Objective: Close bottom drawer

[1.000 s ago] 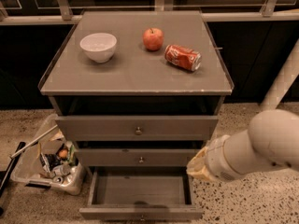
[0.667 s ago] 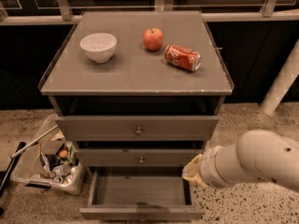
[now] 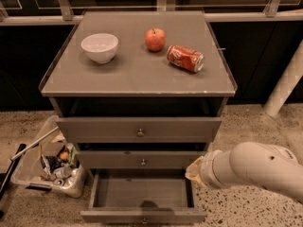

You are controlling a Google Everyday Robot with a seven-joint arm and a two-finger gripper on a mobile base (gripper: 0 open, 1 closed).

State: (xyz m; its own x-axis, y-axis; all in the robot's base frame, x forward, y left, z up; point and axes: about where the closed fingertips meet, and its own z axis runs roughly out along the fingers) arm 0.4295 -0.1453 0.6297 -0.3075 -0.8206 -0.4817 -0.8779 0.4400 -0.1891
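Observation:
The bottom drawer point(image 3: 142, 214) is the lowest of three grey drawers in the cabinet. It stands pulled out towards me, and its shallow inside looks empty. Its narrow front with a small round knob point(image 3: 143, 220) is at the lower edge of the view. My gripper point(image 3: 192, 170) comes in from the right on a thick white arm point(image 3: 255, 169). Its tan end sits at the drawer's right back corner, just under the middle drawer point(image 3: 142, 160).
On the cabinet top point(image 3: 137, 74) are a white bowl point(image 3: 99, 47), a red apple point(image 3: 155, 39) and a red can point(image 3: 185, 58) lying on its side. A clear bin of rubbish point(image 3: 47, 169) stands on the floor at the left. A white post point(image 3: 286, 82) leans at the right.
My arm has dropped lower at the right. The gripper has shifted slightly left and down towards the open drawer's right side. The drawer has not moved.

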